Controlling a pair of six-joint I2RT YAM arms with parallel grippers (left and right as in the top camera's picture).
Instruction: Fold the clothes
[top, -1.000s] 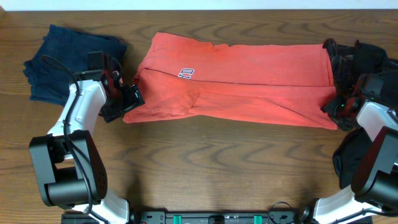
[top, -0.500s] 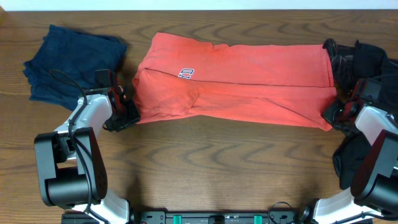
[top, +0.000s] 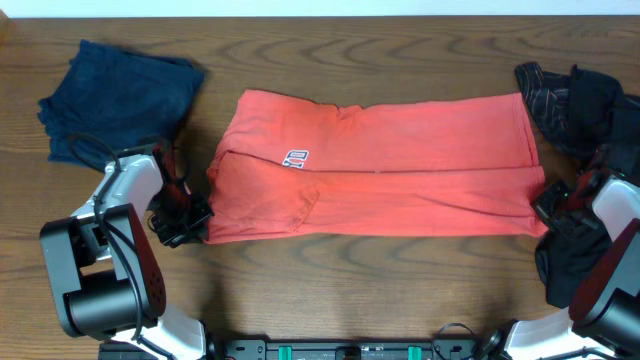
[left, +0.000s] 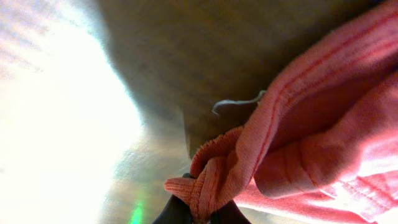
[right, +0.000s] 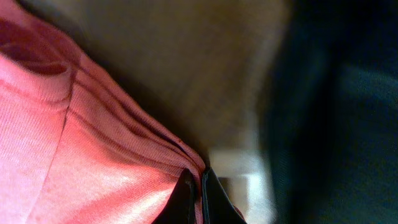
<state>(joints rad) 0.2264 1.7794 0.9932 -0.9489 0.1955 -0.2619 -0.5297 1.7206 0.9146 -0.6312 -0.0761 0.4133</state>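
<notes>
The coral-red T-shirt (top: 400, 180) lies lengthwise across the middle of the table, folded along its length, its small chest lettering (top: 296, 158) facing up. My left gripper (top: 195, 218) is at the shirt's near-left corner. In the left wrist view its jaws (left: 198, 208) are shut on a bunched piece of the red hem (left: 217, 168). My right gripper (top: 548, 205) is at the near-right corner. The right wrist view shows the right gripper (right: 200, 190) shut on a thin edge of the red fabric (right: 74, 143).
A navy blue garment (top: 115, 95) lies crumpled at the back left. Black garments sit at the right: one heap (top: 575, 95) at the back right, another (top: 565, 265) near the front right beside my right arm. Bare wooden table (top: 360, 285) runs along the front.
Both grippers have shut on the shirt's near corners and drawn the near edge toward the front. The shirt now lies wider and flatter.
</notes>
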